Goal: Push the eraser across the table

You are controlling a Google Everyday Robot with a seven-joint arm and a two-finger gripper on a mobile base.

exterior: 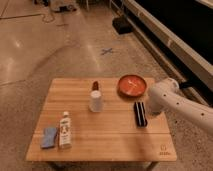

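Eraser (140, 113): black oblong block, lying flat on the table (115, 145), to the right of the white cup (95, 101) and a little nearer the front edge than the cup. Its long axis runs front to back.

Handling, by judgement: looks light and stiff, so it should slide as one piece on the smooth planks. The low, flat shape makes tipping unlikely. A push off-centre would probably spin it rather than move it straight. No grasp is needed. Best contact looks like the middle of its long right-hand face, which would send it leftward toward the cup.

Gripper (151, 111): at the end of the white arm, still above the table on the far side of the eraser from the cup, just beside the block's right flank. Touching the block or clear of it, I cannot tell. Whether it is released or clenched, I cannot tell either. It is holding nothing that I can see.

Also noted: a red bowl (132, 85) behind and right of the cup, close to the eraser's far end.
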